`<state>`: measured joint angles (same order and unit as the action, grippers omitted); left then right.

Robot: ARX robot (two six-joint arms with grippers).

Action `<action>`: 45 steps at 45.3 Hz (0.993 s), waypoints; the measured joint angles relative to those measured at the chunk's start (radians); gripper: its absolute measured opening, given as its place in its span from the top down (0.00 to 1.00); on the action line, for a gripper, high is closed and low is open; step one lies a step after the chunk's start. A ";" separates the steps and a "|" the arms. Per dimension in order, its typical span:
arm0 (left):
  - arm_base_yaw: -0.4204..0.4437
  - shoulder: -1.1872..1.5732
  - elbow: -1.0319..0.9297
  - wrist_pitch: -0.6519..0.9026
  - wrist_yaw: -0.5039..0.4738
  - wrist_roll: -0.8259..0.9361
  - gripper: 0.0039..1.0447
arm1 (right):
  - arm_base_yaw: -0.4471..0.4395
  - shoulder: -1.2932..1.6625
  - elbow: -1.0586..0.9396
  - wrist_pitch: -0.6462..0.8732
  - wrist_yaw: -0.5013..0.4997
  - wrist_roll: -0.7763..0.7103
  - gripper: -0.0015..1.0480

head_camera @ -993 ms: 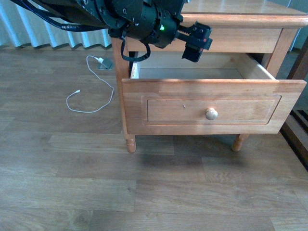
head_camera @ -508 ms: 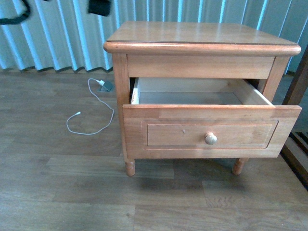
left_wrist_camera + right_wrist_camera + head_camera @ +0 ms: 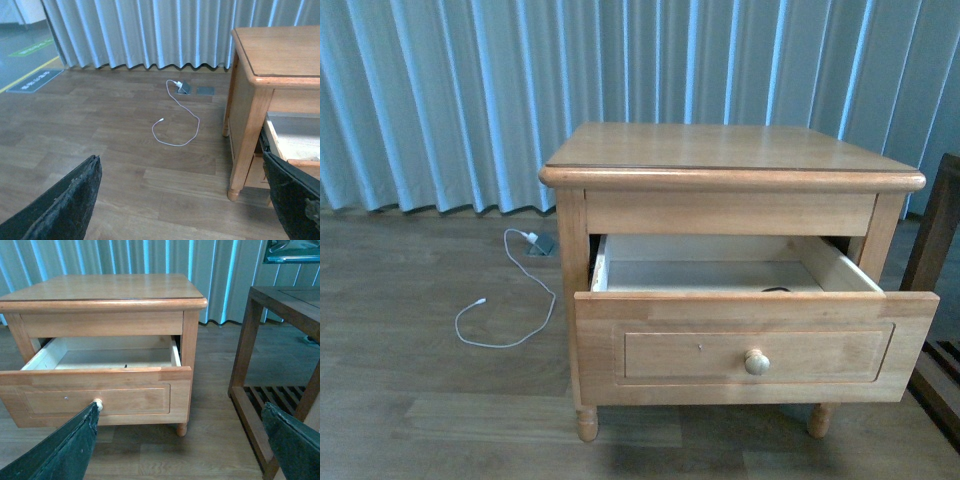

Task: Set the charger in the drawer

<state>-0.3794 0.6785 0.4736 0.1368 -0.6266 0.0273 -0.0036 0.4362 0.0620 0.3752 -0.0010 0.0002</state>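
Floorboards (image 3: 100, 125) — left end effector (image 3: 180, 165), right end effector (image 3: 180, 410) splayed wide, empty.

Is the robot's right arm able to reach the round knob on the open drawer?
Probably yes. The right gripper faces the drawer front with its fingers open, and nothing stands between it and the knob.
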 joint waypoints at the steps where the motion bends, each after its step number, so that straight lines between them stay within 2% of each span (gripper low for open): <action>1: -0.002 -0.028 -0.016 -0.016 -0.020 -0.021 0.06 | 0.000 0.000 0.000 0.000 0.000 0.000 0.08; 7: -0.006 -0.104 -0.053 -0.043 -0.071 -0.100 0.06 | 0.000 0.000 0.000 0.000 0.000 0.000 0.08; 16: -0.006 -0.104 -0.056 -0.041 -0.048 -0.123 0.06 | 0.000 0.000 0.000 0.000 0.000 0.000 0.08; 20: 0.070 -0.156 -0.111 0.016 0.218 -0.077 0.21 | 0.000 0.000 0.000 0.000 0.000 0.000 0.08; 24: 0.123 -0.205 -0.165 0.030 0.363 -0.054 0.34 | 0.000 0.000 0.000 0.000 0.000 0.000 0.08; 33: 0.201 -0.275 -0.261 0.041 0.455 -0.041 0.65 | 0.000 0.000 0.000 0.000 0.000 0.000 0.08; 39: 0.266 -0.340 -0.323 0.045 0.526 -0.036 0.96 | 0.000 0.000 0.000 0.000 0.000 0.000 0.08; 41: 0.322 -0.358 -0.337 0.045 0.601 -0.034 0.96 | 0.000 0.000 0.000 0.000 0.000 0.000 0.08; 45: 0.373 -0.388 -0.359 0.041 0.615 -0.032 0.96 | 0.000 0.000 0.000 0.000 0.000 0.000 0.08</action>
<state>-0.0067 0.2909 0.1143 0.1780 -0.0116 -0.0051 -0.0036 0.4358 0.0620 0.3752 -0.0006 0.0002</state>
